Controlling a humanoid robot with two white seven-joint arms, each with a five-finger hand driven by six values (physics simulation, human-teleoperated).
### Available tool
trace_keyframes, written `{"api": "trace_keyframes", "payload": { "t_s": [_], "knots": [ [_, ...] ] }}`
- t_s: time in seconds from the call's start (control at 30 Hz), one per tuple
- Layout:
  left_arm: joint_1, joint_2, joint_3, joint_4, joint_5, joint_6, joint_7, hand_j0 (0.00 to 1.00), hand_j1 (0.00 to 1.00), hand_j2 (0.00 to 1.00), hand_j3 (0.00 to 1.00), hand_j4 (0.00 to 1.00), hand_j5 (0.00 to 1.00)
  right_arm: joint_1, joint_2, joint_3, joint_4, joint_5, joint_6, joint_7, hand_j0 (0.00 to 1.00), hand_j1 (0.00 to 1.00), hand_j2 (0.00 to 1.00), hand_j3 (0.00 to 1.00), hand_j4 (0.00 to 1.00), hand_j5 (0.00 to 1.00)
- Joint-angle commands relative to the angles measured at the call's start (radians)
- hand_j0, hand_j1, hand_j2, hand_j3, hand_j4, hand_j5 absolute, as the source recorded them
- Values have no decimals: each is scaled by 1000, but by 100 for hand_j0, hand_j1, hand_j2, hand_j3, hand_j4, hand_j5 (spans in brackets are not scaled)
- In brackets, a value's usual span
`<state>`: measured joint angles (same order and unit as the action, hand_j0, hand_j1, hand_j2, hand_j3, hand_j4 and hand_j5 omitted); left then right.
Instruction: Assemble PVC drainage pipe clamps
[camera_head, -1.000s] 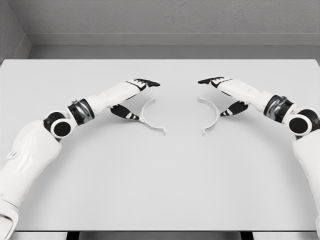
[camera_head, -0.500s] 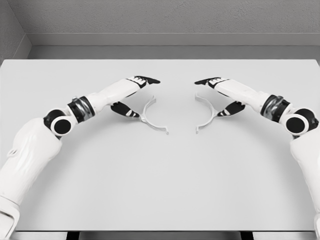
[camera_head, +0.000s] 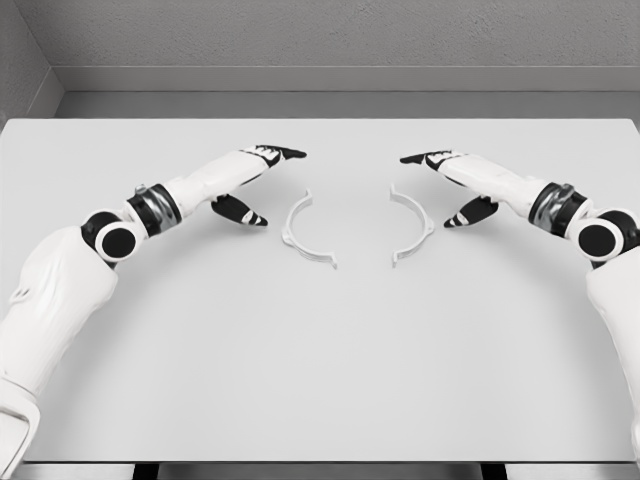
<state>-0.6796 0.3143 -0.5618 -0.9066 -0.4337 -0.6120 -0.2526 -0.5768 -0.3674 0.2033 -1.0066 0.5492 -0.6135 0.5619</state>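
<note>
While both arms reach inward over the pale counter (camera_head: 320, 380), each hand stays clear of the parts. The left hand (camera_head: 245, 185) stretches flat toward the middle, dark fingertips spread and thumb hanging below, holding nothing. The right hand (camera_head: 458, 185) mirrors it, fingers extended and relaxed, thumb lowered, also holding nothing. Between them lie two white half-ring clamp pieces flat on the counter: the left clamp half (camera_head: 300, 235) just beside the left thumb, the right clamp half (camera_head: 418, 232) just beside the right thumb. Their open sides face each other, apart.
</note>
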Motion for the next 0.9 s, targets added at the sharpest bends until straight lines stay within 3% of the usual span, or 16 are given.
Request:
{"api": "trace_keyframes", "payload": {
  "t_s": [0.0, 0.87],
  "knots": [
    [-2, -4, 2, 9, 7, 1, 1, 100, 100, 100, 100, 100, 100, 0, 4, 1, 8, -8, 3, 0, 100, 100, 100, 100, 100, 100],
    [-3, -69, 3, 38, 7, 1, 3, 100, 100, 100, 100, 100, 100, -8, 61, 24, 17, 6, 3, 0, 100, 100, 100, 100, 100, 100]
  ]
}}
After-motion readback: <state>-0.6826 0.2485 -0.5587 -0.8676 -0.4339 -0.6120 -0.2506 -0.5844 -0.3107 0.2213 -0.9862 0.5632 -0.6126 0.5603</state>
